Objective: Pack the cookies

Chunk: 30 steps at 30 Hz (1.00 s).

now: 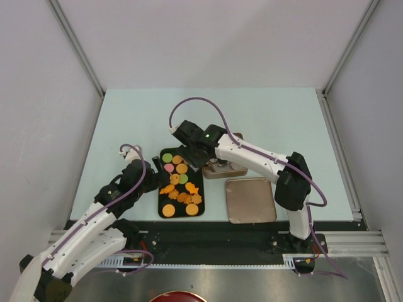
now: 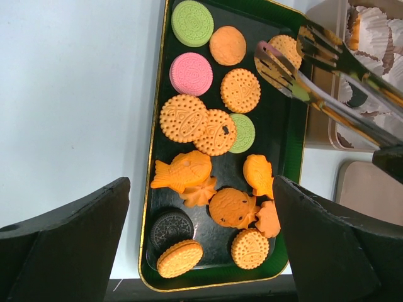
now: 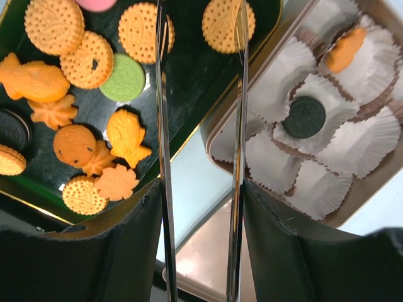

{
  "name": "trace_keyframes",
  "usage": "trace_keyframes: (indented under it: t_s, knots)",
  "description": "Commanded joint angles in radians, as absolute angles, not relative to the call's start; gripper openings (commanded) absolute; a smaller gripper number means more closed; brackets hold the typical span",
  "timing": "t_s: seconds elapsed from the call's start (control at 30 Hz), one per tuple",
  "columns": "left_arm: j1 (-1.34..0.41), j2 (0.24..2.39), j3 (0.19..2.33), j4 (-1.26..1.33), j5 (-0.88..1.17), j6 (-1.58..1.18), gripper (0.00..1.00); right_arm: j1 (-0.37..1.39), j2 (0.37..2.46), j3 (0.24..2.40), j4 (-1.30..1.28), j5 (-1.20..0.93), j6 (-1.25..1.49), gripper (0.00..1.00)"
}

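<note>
The cookies (image 2: 214, 132) lie on a black tray (image 2: 280, 135): round orange, green, pink and dark ones plus fish and flower shapes. My right gripper (image 3: 201, 189) is shut on metal tongs (image 3: 162, 94), whose arms stand apart. In the left wrist view the tongs' tips (image 2: 283, 66) sit spread over a round orange cookie (image 2: 286, 47) at the tray's far right corner. My left gripper (image 2: 201, 189) hangs open at the tray's left edge, holding nothing. From above, the cookies (image 1: 179, 182) lie between my left gripper (image 1: 155, 168) and my right gripper (image 1: 195, 154).
A metal tin (image 3: 220, 135) lined with white paper cups (image 3: 352, 145) stands right of the tray, with a dark cookie (image 3: 304, 116) and an orange one (image 3: 346, 49) in cups. The tin's lid (image 1: 250, 200) lies near the front right.
</note>
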<state>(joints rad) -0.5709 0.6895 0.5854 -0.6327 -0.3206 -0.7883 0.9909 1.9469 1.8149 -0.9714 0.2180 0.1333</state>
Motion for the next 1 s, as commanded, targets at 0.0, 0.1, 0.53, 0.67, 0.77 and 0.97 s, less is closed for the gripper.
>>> trace_keyframes:
  t_s: [0.0,0.1,0.53,0.67,0.77,0.97]
  knots:
    - [-0.563,0.673,0.6,-0.624,-0.334,-0.811,1.0,0.988,1.989,1.942,-1.023,0.261,0.091,0.56]
    - [-0.563,0.667,0.598,-0.624,-0.334,-0.811,1.0,0.979,2.011,1.968,-1.043,0.262,0.089,0.57]
    - [-0.563,0.669,0.591,-0.609,-0.327,-0.805,1.0,0.933,2.065,1.967,-1.057,0.235,0.107,0.59]
    - [-0.561,0.667,0.591,-0.609,-0.325,-0.804,1.0,0.911,2.089,1.993,-1.057,0.195,0.113,0.59]
    - [-0.561,0.667,0.591,-0.611,-0.327,-0.805,1.0,0.907,2.091,2.006,-1.06,0.164,0.123,0.58]
    - [-0.561,0.666,0.586,-0.609,-0.327,-0.804,1.0,0.939,2.089,2.052,-1.111,0.176,0.133,0.57]
